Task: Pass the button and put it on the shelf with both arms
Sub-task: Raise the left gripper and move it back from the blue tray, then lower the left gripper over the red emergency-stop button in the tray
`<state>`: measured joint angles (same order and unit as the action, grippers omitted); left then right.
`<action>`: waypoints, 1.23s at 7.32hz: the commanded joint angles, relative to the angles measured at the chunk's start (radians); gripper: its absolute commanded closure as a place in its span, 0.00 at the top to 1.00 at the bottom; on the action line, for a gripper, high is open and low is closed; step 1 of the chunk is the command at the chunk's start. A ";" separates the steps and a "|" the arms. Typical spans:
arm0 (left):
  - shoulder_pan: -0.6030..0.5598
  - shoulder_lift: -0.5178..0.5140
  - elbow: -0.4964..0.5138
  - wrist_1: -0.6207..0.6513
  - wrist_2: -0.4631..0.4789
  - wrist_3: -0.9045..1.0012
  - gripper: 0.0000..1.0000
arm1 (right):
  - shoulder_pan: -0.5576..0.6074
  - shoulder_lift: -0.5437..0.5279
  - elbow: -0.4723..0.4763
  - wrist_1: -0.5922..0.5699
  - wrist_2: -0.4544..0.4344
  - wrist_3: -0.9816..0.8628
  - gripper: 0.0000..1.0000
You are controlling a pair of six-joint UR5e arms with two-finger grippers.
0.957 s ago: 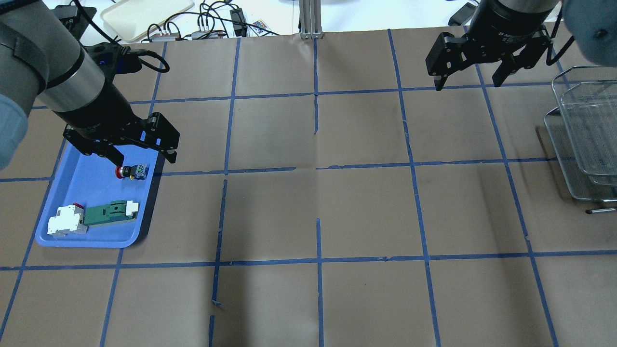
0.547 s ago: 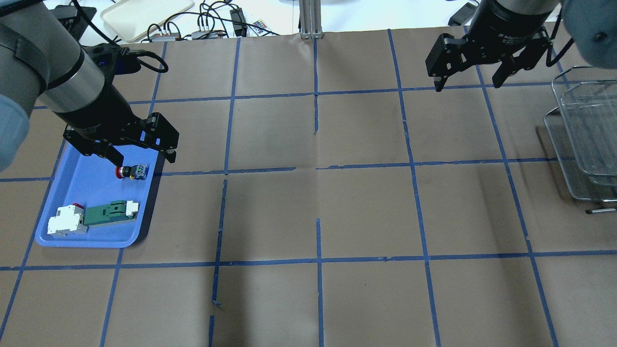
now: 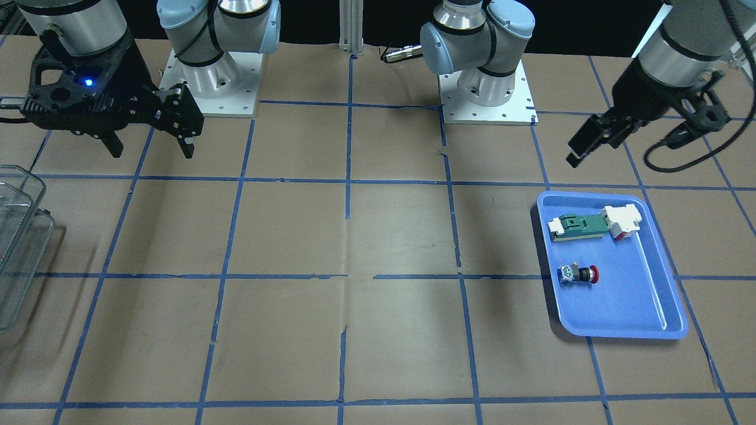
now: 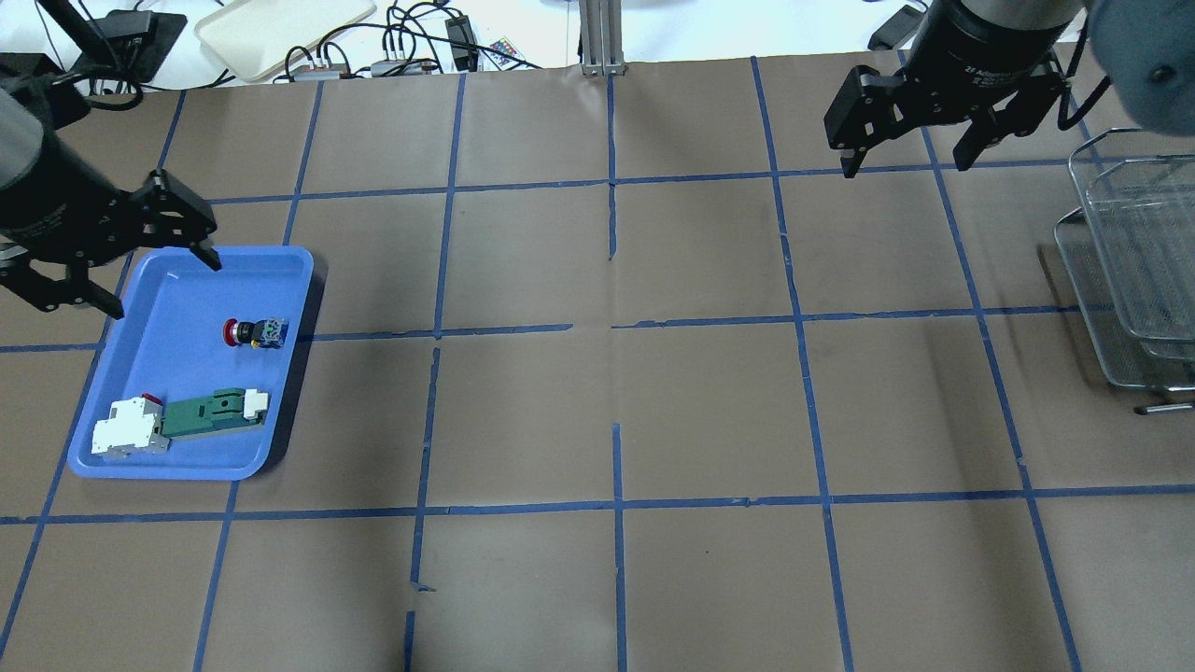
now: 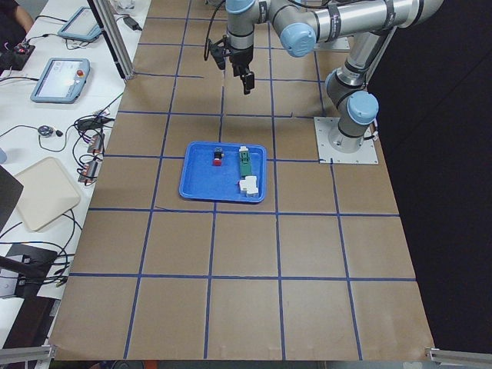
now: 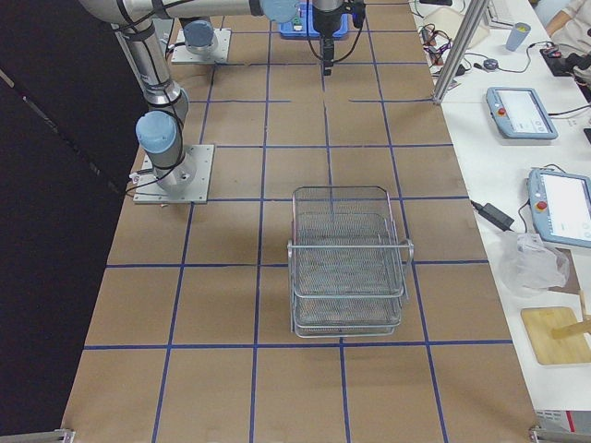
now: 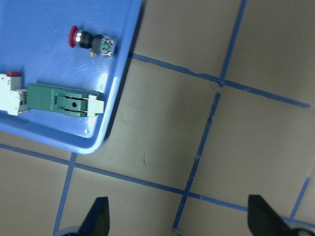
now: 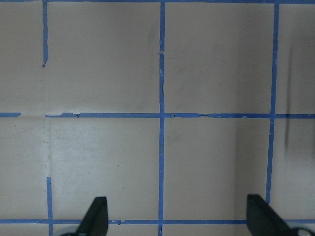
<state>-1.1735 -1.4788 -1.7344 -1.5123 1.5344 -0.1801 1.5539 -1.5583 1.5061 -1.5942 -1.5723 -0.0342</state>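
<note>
The button (image 4: 254,332) lies on its side in the blue tray (image 4: 177,373), red cap to the left; it also shows in the front view (image 3: 579,275) and the left wrist view (image 7: 92,40). My left gripper (image 4: 165,289) is open and empty, raised over the tray's far left corner, apart from the button. In its wrist view the left gripper (image 7: 179,219) looks down at the tray's corner and bare table. My right gripper (image 4: 907,166) is open and empty, high over the far right of the table, left of the wire shelf (image 4: 1134,271). The right wrist view (image 8: 178,219) shows only the table.
A green-and-white part (image 4: 213,413) and a white block with a red tab (image 4: 129,426) lie at the tray's near end. The shelf (image 3: 18,236) stands at the table's right edge. Blue tape lines grid the brown table. Cables and a beige tray (image 4: 280,33) lie beyond the far edge.
My left gripper has drawn back from high above the button to the left and far side of the tray, still open and empty. The button has not moved. The right arm has barely moved.
</note>
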 commanded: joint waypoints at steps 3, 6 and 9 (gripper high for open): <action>0.270 -0.150 0.010 0.070 -0.069 -0.214 1.00 | 0.000 0.001 0.000 -0.006 -0.002 -0.009 1.00; 0.307 -0.286 0.021 0.099 -0.197 -0.465 1.00 | 0.000 0.000 0.002 -0.009 0.000 -0.007 1.00; 0.308 -0.431 0.061 0.139 -0.331 -0.567 1.00 | 0.000 0.000 0.002 -0.009 0.000 -0.007 1.00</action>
<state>-0.8667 -1.8537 -1.6815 -1.3787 1.2863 -0.7014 1.5539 -1.5579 1.5079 -1.6030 -1.5724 -0.0415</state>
